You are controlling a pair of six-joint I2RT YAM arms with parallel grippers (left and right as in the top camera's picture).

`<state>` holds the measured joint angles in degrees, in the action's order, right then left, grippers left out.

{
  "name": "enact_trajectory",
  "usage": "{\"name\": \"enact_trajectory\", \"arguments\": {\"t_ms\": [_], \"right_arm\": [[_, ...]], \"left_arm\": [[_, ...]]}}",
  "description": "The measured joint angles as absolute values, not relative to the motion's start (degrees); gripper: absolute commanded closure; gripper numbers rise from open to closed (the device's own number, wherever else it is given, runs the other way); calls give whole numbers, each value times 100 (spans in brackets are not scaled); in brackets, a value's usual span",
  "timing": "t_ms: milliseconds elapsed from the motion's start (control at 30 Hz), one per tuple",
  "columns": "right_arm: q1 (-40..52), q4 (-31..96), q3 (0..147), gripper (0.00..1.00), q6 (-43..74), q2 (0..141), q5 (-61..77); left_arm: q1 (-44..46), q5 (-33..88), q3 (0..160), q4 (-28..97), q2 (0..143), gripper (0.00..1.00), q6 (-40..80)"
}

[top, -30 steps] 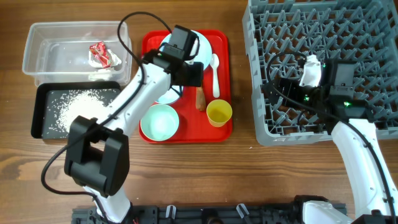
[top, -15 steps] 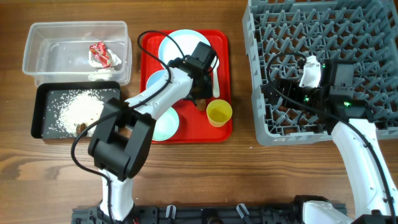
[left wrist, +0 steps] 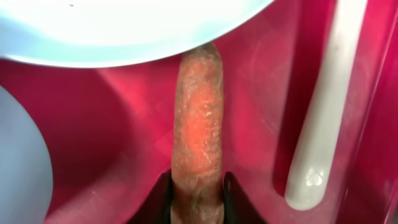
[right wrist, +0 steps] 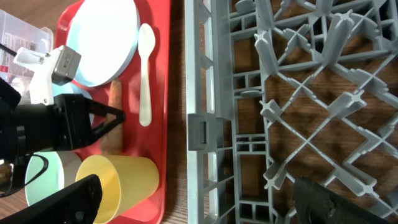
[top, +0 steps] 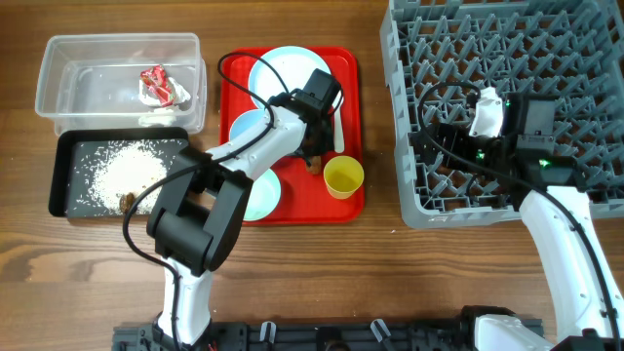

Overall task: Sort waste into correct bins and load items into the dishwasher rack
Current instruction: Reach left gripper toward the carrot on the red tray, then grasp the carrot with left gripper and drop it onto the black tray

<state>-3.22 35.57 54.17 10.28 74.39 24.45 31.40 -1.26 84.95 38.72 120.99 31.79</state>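
Your left claw straddles the stick on the tray, touching both sides; whether it pinches, I cannot tell. Squeeze firmly, draw back from under the plate, then lift. Right claw hangs spread over the rack.

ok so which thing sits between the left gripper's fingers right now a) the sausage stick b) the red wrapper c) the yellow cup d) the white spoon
A: in the left wrist view the sausage stick runs down between the two fingers of the left gripper, while the spoon lies off to one side on the red tray.
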Motion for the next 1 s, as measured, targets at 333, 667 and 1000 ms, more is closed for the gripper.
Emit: {"name": "enact_trajectory", "arguments": {"t_ms": [333,667,1000], "right_arm": [[-322,3557,5417,0,1028,7439,2443],[-322,3557,5417,0,1028,7437,2443],[-322,3557,5417,0,1028,7437,2443]], "left_arm": [[3140,-97,8571,3929,12055,96,3183],[3055,-480,8853,4056,10560,96,2899],[1761,-1245,8984,5701,9236,96,2952]]}}
